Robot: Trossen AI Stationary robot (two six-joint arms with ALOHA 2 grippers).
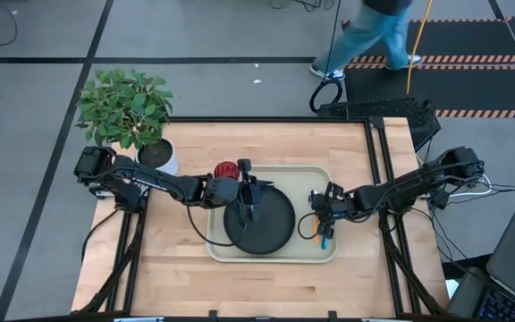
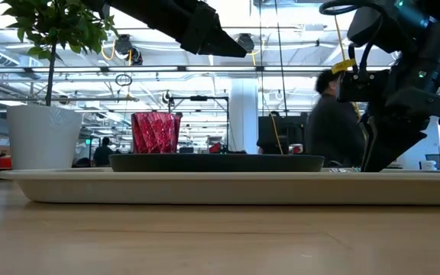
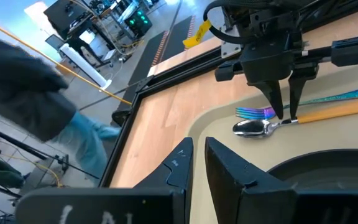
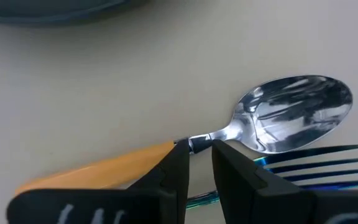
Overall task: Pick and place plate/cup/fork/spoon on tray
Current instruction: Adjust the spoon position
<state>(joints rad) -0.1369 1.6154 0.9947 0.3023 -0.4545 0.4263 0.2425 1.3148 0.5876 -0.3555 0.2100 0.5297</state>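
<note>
The beige tray lies mid-table. On it are the black plate, the dark red cup at its far left corner, and the orange-handled spoon beside the teal fork at its right end. My right gripper points down at the spoon's neck with a narrow gap between its fingers; it also shows in the left wrist view. My left gripper hovers above the plate's far part, its fingers narrowly apart and empty. My right gripper comes from above, pointing down, with its fingertips at the spoon's neck. One tip is toward the handle and one toward the bowl, so they stand along the spoon. I cannot tell whether they touch it. The spoon lies flat on the tray.
A white pot with a green plant stands at the table's far left corner. A person walks on the floor beyond the far edge. Bare wood lies left, right and near of the tray.
</note>
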